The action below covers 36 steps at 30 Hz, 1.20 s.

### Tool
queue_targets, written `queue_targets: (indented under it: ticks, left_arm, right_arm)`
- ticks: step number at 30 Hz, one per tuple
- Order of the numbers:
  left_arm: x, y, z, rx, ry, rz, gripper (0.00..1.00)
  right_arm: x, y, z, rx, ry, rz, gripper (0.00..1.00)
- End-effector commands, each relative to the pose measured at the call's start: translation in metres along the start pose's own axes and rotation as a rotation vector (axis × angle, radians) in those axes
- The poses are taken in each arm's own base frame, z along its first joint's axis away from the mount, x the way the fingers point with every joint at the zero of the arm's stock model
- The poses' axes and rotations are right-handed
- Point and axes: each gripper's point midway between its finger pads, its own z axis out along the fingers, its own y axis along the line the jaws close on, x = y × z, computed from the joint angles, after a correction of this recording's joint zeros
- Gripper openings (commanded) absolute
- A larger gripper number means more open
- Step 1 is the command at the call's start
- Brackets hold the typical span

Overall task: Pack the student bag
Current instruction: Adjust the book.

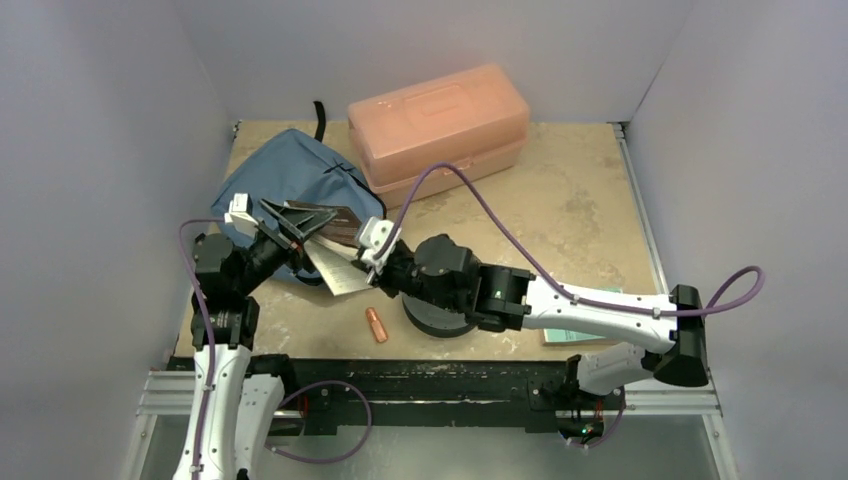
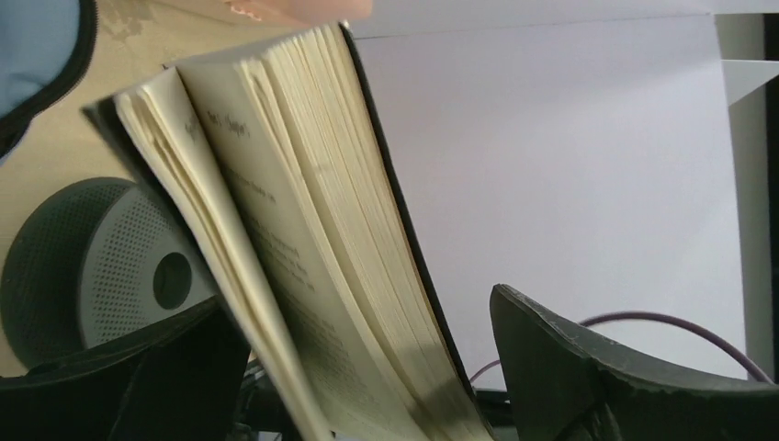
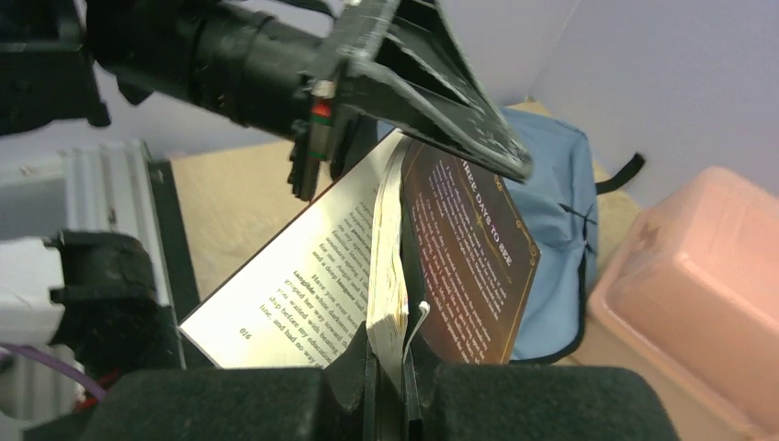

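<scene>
pink box (image 1: 438, 128), round grey speaker (image 2: 83, 262), small orange cylinder (image 1: 377, 324)

book (image 1: 338, 266) before student bag (image 1: 285, 172); box (image 1: 438, 125) right of it

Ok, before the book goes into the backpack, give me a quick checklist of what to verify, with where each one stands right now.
1. Right gripper grips the book: ok, it is clamped on the book's lower edge.
2. Left gripper is clear of the book: not ok, its jaws are open but straddle it.
3. Book is closed for packing: not ok, the pages are fanned apart.
4. Student bag has its mouth open: cannot tell, the arms and book hide the opening.
5. Pink box is out of the way: ok, it sits beside the bag, apart from the book.
</scene>
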Motion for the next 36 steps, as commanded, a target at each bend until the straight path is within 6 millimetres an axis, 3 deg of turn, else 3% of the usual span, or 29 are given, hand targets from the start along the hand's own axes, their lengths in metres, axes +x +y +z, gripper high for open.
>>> queue_targets:
  ticks: [1, 5, 6, 11, 12, 15, 18, 23, 26, 29, 30, 31, 36]
  left_arm:
    - [0.009, 0.007, -0.003, -0.03, 0.038, 0.022, 0.88]
    - [0.009, 0.012, -0.001, -0.023, 0.046, 0.025, 0.57]
    - [0.009, 0.013, -0.001, -0.02, 0.046, 0.032, 0.47]
    - [0.005, 0.022, 0.002, -0.037, 0.03, 0.071, 0.15]
    - [0.004, 0.023, 0.003, -0.041, 0.03, 0.078, 0.1]
    - [0.001, 0.027, 0.006, -0.049, 0.029, 0.093, 0.0]
    - [-0.003, 0.027, 0.012, -0.034, 0.032, 0.102, 0.0]
    - [-0.01, 0.014, 0.019, 0.036, 0.024, 0.172, 0.0]
    - [-0.013, 0.004, 0.022, 0.082, 0.019, 0.221, 0.0]
    - [-0.011, -0.005, 0.022, 0.137, 0.03, 0.249, 0.0]
    - [-0.01, -0.01, 0.02, 0.165, 0.033, 0.257, 0.0]
    - [-0.008, -0.017, 0.019, 0.205, 0.034, 0.274, 0.0]
    - [0.002, -0.036, 0.006, 0.301, 0.039, 0.301, 0.0]
  right_arm:
    - [-0.038, 0.006, -0.003, 0.101, -0.059, -0.242, 0.0]
    - [-0.025, 0.011, 0.002, 0.215, 0.005, -0.346, 0.01]
    - [-0.019, 0.011, 0.004, 0.233, 0.024, -0.359, 0.07]
    - [0.005, 0.01, 0.0, 0.262, 0.077, -0.339, 0.48]
    - [0.01, 0.01, -0.002, 0.26, 0.081, -0.323, 0.59]
    - [0.023, 0.013, -0.012, 0.228, 0.093, -0.265, 0.81]
    - [0.037, 0.025, -0.022, 0.152, 0.105, -0.173, 0.98]
    - [0.029, 0.03, -0.046, -0.003, 0.045, 0.217, 0.99]
    - [0.022, 0.019, -0.055, -0.102, -0.019, 0.472, 0.99]
    - [0.018, 0.003, -0.06, -0.191, -0.091, 0.48, 0.99]
    - [0.012, 0.004, -0.062, -0.214, -0.079, 0.782, 0.99]
    - [0.007, -0.003, -0.062, -0.234, -0.099, 0.869, 0.99]
    - [-0.005, -0.024, -0.068, -0.435, -0.222, 1.087, 0.99]
